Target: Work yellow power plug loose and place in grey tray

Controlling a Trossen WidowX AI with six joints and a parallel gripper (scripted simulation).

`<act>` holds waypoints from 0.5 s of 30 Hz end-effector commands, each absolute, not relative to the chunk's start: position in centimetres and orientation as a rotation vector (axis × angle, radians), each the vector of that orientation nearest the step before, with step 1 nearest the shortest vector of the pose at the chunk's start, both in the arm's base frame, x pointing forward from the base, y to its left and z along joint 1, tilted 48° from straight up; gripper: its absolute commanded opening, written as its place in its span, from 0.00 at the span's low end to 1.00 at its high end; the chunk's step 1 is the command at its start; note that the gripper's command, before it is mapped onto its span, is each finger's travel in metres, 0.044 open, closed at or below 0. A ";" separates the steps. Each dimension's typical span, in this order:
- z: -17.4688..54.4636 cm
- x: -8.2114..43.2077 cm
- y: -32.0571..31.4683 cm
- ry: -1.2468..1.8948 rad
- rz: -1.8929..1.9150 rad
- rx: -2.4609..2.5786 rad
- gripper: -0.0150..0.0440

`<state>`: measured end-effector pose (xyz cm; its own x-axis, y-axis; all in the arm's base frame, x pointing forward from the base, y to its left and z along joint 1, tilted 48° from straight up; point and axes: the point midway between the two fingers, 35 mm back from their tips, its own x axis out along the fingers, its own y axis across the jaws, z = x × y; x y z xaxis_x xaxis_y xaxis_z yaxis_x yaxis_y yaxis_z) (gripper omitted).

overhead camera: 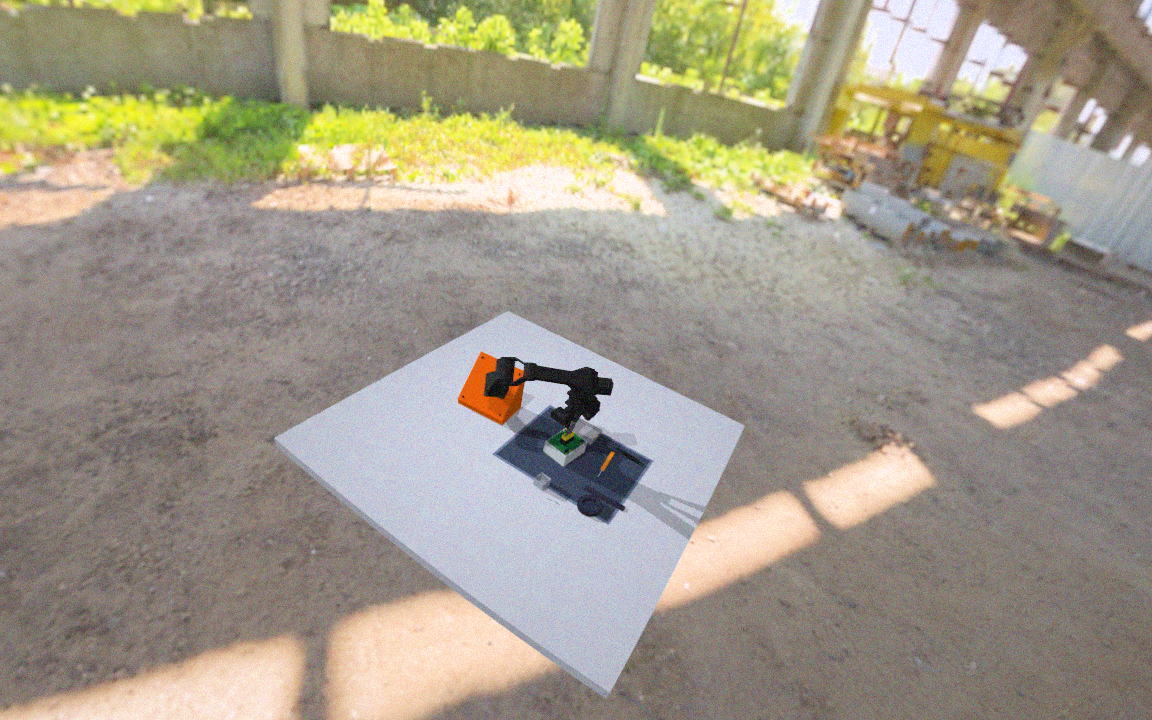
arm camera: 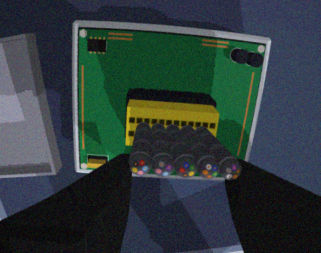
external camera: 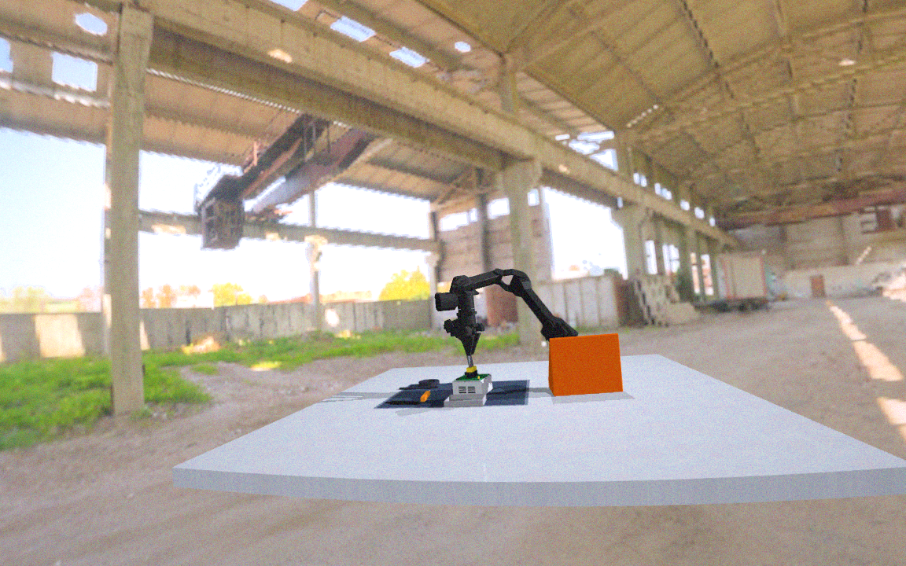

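Gripping one yellow plug [overhead camera: 567, 436] [external camera: 471, 370] [arm camera: 173, 112], one claw [overhead camera: 570, 428] [external camera: 470, 361] [arm camera: 180, 169], one circuit board [overhead camera: 555, 443] [external camera: 482, 377] [arm camera: 160, 67]

Cable bundle [arm camera: 181, 151] blocks one plug side – board [arm camera: 160, 70] beyond lies open.

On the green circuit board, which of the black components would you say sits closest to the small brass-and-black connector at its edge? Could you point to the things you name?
The rectangular chip [arm camera: 97, 45] with gold legs; the paired round ones occupy the opposite side.

Orange-handled screwdriver [overhead camera: 607, 461] [external camera: 425, 396], black tape roll [overhead camera: 589, 505] [external camera: 429, 382]
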<state>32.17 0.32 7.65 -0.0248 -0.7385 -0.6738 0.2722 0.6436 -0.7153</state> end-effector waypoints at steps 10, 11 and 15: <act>7.4 32.4 -0.1 1.356 -0.852 -0.421 0.68; 7.3 32.4 -0.3 1.356 -0.852 -0.422 0.68; 6.9 32.4 -0.8 1.356 -0.852 -0.422 0.68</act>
